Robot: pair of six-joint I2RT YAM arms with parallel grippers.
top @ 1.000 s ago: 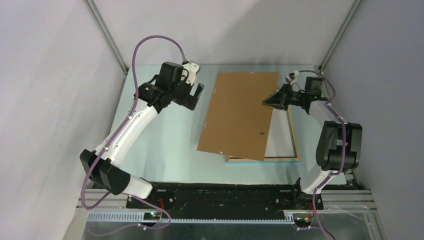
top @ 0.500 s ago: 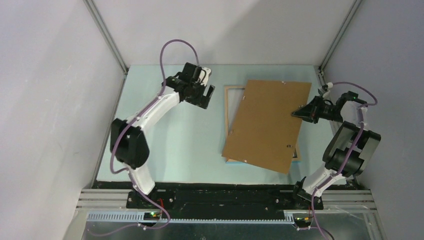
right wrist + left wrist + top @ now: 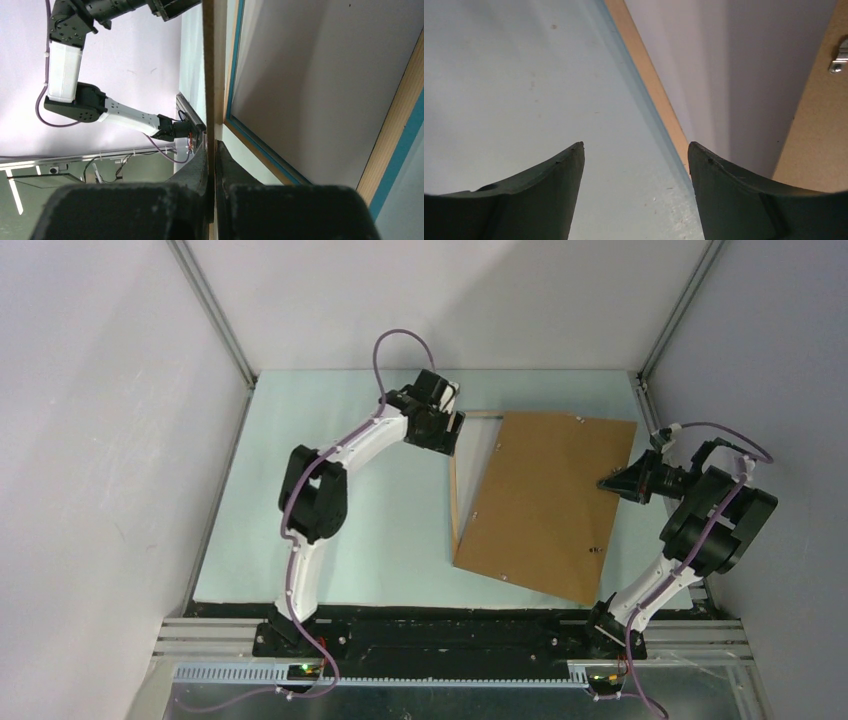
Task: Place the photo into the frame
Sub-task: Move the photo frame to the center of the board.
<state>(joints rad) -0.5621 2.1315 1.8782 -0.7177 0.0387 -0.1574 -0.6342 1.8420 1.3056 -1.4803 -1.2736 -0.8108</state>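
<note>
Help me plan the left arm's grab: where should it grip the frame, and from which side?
Take the frame by its bare left rail, likely from above, left gripper straddling its width: it lies flat, uncovered, while the backing board in the right gripper covers most else.

- The backing board (image 3: 545,505) was plain mid-brown, with no pattern.
- The frame (image 3: 453,495) showed light wood, with a bright blue edge in the right wrist view.
- The panel (image 3: 310,75) inside it looked pale grey, perhaps only shadowed.
- The worktop (image 3: 350,530) was pale mint-blue.
- The left fingers (image 3: 524,200) and right fingers (image 3: 125,210) were dull black.
- The left arm (image 3: 370,440) and right arm (image 3: 650,585) were white and black, with purple cables (image 3: 385,350).
</note>
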